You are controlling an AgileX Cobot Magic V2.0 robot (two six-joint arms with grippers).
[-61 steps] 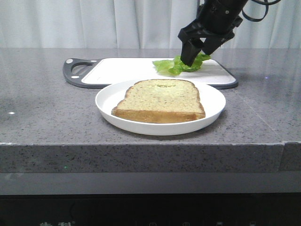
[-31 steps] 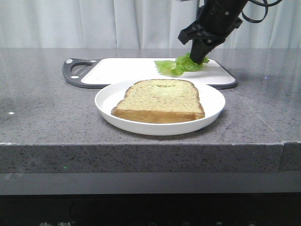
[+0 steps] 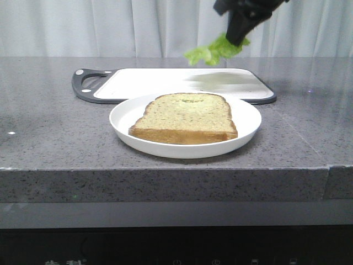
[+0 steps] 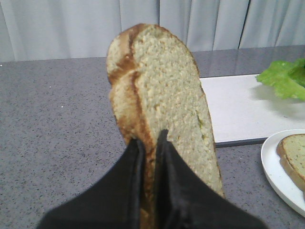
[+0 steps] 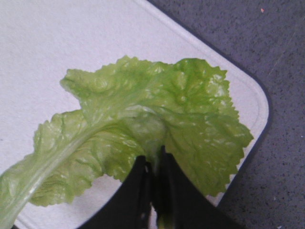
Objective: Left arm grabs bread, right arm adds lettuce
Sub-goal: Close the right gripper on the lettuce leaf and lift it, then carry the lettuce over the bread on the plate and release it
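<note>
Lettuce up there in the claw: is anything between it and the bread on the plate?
Nothing visible. The lettuce hangs from the right gripper above the cutting board, and the plated slice in front lies uncovered with open air between.

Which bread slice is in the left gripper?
The plain bread, clamped upright by the left gripper; the green-smeared slice lies flat on the plate.

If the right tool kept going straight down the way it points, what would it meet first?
Probably the white cutting board: the right tool, shut on the ruffled green lettuce leaf, hangs above it, though the hanging leaf would touch first. Depth is unclear.
</note>
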